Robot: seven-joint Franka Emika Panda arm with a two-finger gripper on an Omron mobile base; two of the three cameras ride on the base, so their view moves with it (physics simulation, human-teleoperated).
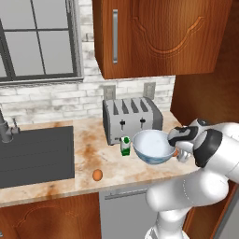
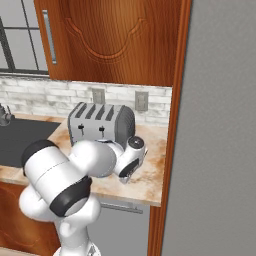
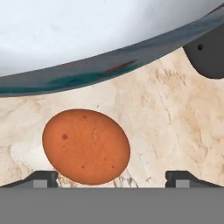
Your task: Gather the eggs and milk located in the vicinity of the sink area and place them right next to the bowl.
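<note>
One orange-brown egg (image 3: 86, 146) lies on the marble counter just beside the outer wall of the pale bowl (image 3: 87, 39). My gripper (image 3: 113, 178) is open right over it, a fingertip (image 3: 41, 178) on either side and neither pressing the shell. In the left base view the gripper (image 1: 182, 156) hangs low at the right flank of the bowl (image 1: 153, 145). The milk (image 1: 125, 145) stands upright against the bowl's left side, in front of the toaster. A second egg (image 1: 97, 175) rests alone on the counter between the bowl and the sink (image 1: 35, 154).
The silver toaster (image 1: 132, 119) stands behind the bowl against the brick wall. A tall wooden panel (image 1: 205, 98) closes off the counter on the right. Wall cabinets (image 1: 158, 37) hang overhead. My own arm (image 2: 90, 160) blocks the bowl in the right base view.
</note>
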